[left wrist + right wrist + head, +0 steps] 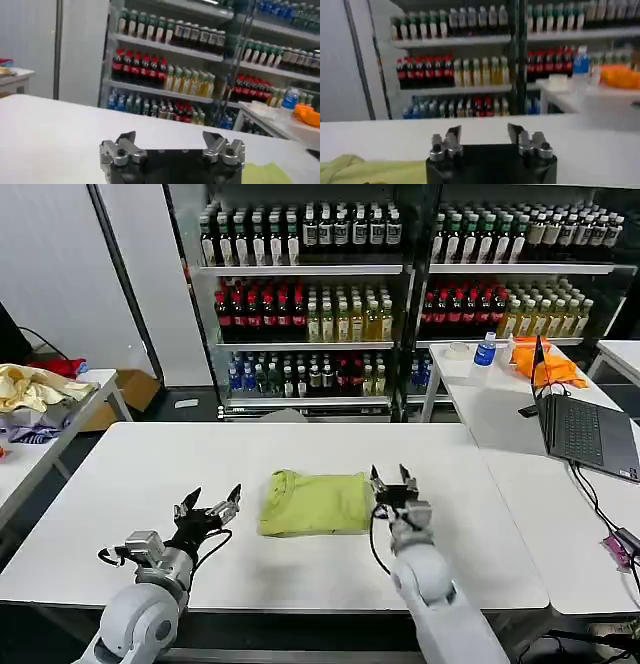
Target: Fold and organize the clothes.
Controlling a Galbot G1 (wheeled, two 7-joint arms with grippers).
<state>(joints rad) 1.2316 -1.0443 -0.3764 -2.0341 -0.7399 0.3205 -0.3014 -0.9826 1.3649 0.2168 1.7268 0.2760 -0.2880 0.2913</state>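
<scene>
While you watched, folded T-shirt [314, 503] lay flat at middle of white table [120, 484], neck toward robot's left; left gripper [212, 511] hovered just beside shirt's left edge, fingers apart, holding nothing; right gripper [392, 481] sat at shirt's right edge, fingers apart; contact with cloth unclear.

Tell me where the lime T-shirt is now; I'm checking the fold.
In the head view the folded T-shirt lies mid-table, between the open left gripper and the open right gripper, nearer the right.
</scene>
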